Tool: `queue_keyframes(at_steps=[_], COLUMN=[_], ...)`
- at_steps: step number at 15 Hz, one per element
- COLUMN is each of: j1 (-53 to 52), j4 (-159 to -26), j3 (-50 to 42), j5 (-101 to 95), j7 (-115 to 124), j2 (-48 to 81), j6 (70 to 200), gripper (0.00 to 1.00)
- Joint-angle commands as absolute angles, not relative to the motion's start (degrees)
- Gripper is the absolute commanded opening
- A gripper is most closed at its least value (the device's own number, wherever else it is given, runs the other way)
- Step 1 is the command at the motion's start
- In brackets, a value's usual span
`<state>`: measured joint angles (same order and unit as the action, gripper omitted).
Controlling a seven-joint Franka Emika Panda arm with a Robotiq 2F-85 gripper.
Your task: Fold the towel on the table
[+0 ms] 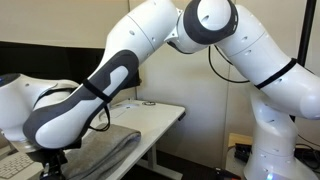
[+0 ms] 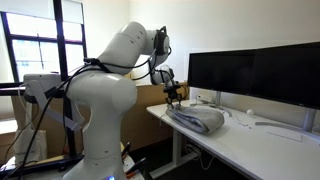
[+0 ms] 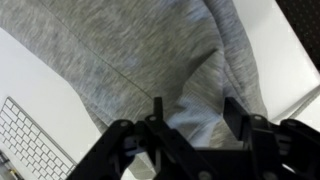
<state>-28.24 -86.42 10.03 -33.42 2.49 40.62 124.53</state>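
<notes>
The grey-brown towel [image 3: 130,50] lies bunched on the white table [image 3: 285,55]. It also shows in both exterior views [image 2: 197,120] [image 1: 108,148]. My gripper [image 3: 196,110] is open and hovers just over one end of the towel, with a raised fold of cloth showing between its two black fingers. In an exterior view the gripper [image 2: 174,97] is above the towel's end nearest the table's edge. Whether the fingers touch the cloth is not clear.
A white keyboard [image 3: 30,140] lies beside the towel on the table [image 2: 250,150]. Black monitors [image 2: 260,70] stand along the back of the desk. The table's edge [image 1: 165,125] runs close to the towel. My arm fills much of an exterior view [image 1: 110,75].
</notes>
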Motion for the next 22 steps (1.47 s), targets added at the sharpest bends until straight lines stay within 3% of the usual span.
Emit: queue_keyframes(at_steps=[1,3,22], j1=[-27.83,-27.59,-23.59], j4=[-85.67,-85.49,-96.63], j3=[10.51,10.62,8.23], j5=[-30.34,-28.62,-26.05], j7=[-0.61,-1.52,7.74], j2=[39.78,39.01,17.97], j6=[123.17,123.43,127.44], gripper=[0.96,1.00,1.00])
